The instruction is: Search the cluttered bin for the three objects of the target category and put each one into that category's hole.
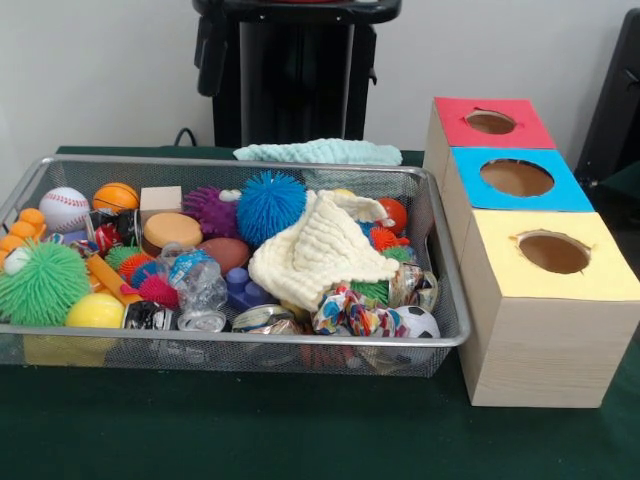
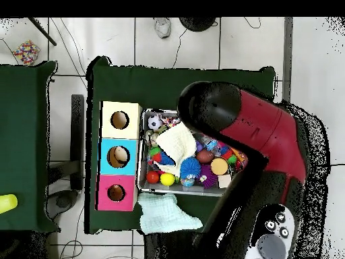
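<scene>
The polka-dot cloth (image 1: pixel 345 312) lay at the lower centre of the front view, inside the bin (image 1: pixel 250 338), touching a cream cloth (image 1: pixel 320 250). The yellow-topped hole (image 1: pixel 553 252) at right showed nothing inside. All placements apparently remained. The gripper was visible.

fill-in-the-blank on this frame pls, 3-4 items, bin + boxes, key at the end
1. In the front view, the hole nearest the camera sits in the ____ box top.
2. The cream cloth lies inside the bin, while the mint cloth lies ____ it, on the table.
3. The box top between the other two is ____.
4. The polka-dot cloth lies at the bin's near rim, next to a small black-and-white ____ ball.

Missing words: yellow; outside; blue; soccer
</scene>
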